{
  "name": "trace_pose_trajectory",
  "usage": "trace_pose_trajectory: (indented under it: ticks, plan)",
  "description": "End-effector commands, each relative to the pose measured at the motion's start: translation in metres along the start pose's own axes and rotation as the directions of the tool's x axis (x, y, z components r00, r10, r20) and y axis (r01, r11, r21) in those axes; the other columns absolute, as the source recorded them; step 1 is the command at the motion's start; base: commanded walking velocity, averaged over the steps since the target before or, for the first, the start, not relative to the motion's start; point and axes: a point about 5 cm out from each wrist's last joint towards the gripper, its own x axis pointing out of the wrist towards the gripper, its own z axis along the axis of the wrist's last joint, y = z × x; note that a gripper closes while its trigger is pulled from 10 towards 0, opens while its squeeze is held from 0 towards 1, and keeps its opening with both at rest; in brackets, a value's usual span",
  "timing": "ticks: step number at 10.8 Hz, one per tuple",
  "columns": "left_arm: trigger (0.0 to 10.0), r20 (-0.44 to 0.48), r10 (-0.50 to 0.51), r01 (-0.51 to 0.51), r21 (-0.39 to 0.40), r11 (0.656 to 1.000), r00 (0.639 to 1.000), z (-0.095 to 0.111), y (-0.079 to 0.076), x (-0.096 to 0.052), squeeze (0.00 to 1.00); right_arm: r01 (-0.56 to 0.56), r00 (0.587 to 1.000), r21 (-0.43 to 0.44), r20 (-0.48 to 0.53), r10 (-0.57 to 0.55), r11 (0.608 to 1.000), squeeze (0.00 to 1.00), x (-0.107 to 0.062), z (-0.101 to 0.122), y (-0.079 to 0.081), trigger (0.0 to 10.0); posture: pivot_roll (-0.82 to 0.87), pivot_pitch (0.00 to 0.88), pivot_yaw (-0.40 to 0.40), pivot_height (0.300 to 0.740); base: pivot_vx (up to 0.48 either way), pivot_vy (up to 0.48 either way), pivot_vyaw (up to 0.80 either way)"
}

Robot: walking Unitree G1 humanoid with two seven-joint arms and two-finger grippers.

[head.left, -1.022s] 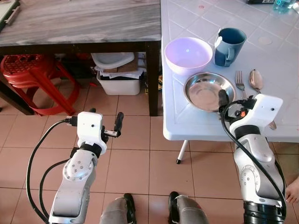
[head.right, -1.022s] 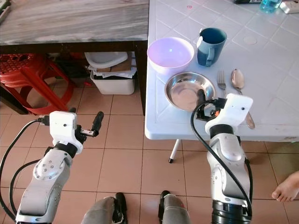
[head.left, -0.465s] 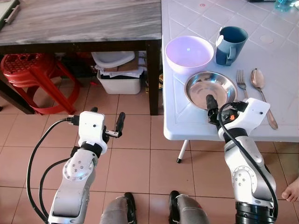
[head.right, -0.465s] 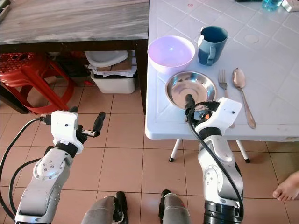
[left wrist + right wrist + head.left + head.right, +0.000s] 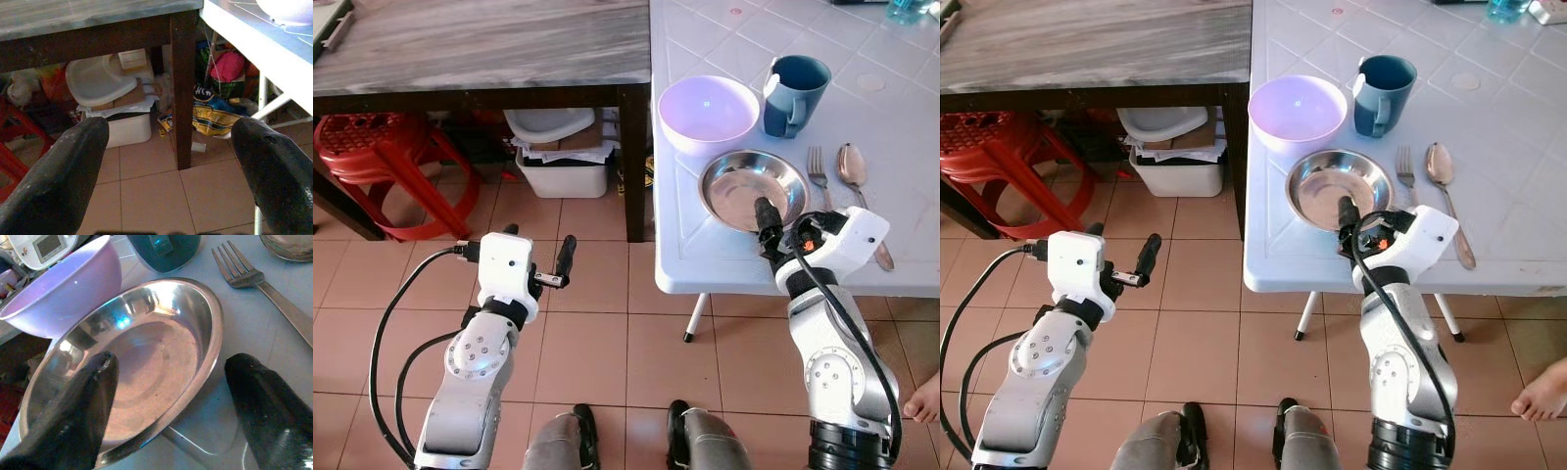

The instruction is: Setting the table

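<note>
Place setting on your white table (image 5: 901, 108) looks nearly laid: steel plate (image 5: 752, 188) near the front edge, purple bowl (image 5: 707, 113) and blue mug (image 5: 793, 93) behind, fork (image 5: 818, 171) and spoon (image 5: 850, 166) beside. Right gripper (image 5: 171, 396) hovers spread at the plate's near rim, probably not touching. Left gripper (image 5: 166, 161) idles spread above the floor.

The counter (image 5: 901, 117) at the right of the frame is white, scored with a diamond grid. On it, the bowl (image 5: 708, 113) is pale lilac, the mug (image 5: 793, 94) dark teal, and the plate (image 5: 752, 188), fork (image 5: 818, 168) and spoon (image 5: 850, 164) shiny silver steel. The second counter (image 5: 489, 44) at upper left has a grey streaked top on dark brown legs. At the left edge the stool (image 5: 382, 166) is red. The floor (image 5: 607, 333) is salmon-pink tile. Both arms are silver and white with black fingers.
</note>
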Motion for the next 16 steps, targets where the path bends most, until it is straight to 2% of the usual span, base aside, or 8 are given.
trace_pose_trajectory:
  ticks: [1,4,8,16]
  plan:
    - [10.0,-0.002,-0.012,0.012,0.006,1.000,1.000,0.000,0.000,-0.003,0.00,0.020,0.997,0.028,-0.079,-0.018,0.999,0.00,-0.004,-0.015,-0.002,0.0,-0.04,0.244,0.068,0.740,0.000,0.000,0.00]
    - [10.0,-0.001,-0.021,0.021,0.006,1.000,1.000,0.000,-0.002,-0.002,0.00,0.039,0.993,0.081,-0.113,-0.030,0.996,0.00,-0.005,-0.019,-0.006,0.0,-0.04,0.244,0.065,0.740,0.000,0.000,0.00]
    - [10.0,0.001,-0.026,0.026,0.001,1.000,1.000,0.000,-0.003,-0.002,0.00,0.064,0.990,0.104,-0.133,-0.050,0.992,0.00,-0.004,-0.022,-0.009,0.0,-0.04,0.241,0.061,0.740,0.000,0.000,0.00]
    - [10.0,0.009,-0.036,0.036,0.001,0.999,0.999,0.000,-0.005,0.000,0.00,0.112,0.981,0.091,-0.168,-0.096,0.990,0.00,-0.005,-0.029,-0.015,0.0,-0.04,0.224,0.053,0.740,0.000,0.000,0.00]
